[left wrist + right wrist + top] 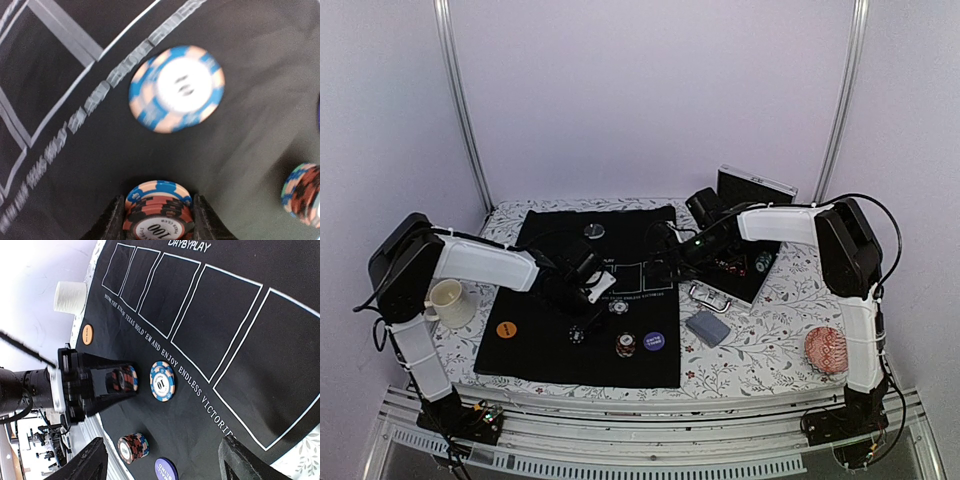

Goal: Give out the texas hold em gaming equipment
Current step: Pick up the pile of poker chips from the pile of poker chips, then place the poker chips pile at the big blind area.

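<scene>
The left gripper [158, 202] is clamped on a small stack of poker chips [159, 225], a "100" chip uppermost, at the middle of the black poker mat [535, 350]. Just right of it, a single blue-and-white chip [618, 307] lies flat by the mat's printed lettering. Nearer stands a second chip stack [626, 345], the purple button [654, 341] just right of it. The orange button [506, 328] sits on the mat's near-left part, the silver disc [594, 231] at its far edge. A blue-grey card deck [707, 328] lies on the floral tablecloth [760, 330] right of the mat. The right gripper [161, 440] hangs over the mat's far-right part, fingers spread wide, holding nothing.
</scene>
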You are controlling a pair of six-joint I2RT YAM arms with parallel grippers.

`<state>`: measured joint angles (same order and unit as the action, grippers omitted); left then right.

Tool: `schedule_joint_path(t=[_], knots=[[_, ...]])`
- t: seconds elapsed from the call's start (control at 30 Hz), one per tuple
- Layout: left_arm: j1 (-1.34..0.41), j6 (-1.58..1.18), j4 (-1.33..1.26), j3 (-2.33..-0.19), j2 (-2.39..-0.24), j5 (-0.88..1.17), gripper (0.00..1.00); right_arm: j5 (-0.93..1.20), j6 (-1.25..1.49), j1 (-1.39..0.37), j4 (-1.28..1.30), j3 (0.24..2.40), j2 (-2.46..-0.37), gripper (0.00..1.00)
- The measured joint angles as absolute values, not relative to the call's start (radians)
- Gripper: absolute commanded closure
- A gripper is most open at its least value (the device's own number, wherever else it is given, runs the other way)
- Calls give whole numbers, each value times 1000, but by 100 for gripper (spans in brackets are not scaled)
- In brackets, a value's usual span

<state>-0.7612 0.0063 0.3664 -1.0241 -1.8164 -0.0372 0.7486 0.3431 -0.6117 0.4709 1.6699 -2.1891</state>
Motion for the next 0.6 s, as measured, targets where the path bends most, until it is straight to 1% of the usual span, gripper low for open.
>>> schedule_joint_path(t=[0.17,0.33,0.6], knots=[[-761,-141,442,-993,-1777,-90,90,773,328,-606,465,1642,-2189,21],[-759,-280,458,-938,-1734,-124,89,797,303,-598,463,1640,-2189,21],[-741,-508,490,-889,-1696,-215,84,822,268,-592,464,1629,-2189,21]])
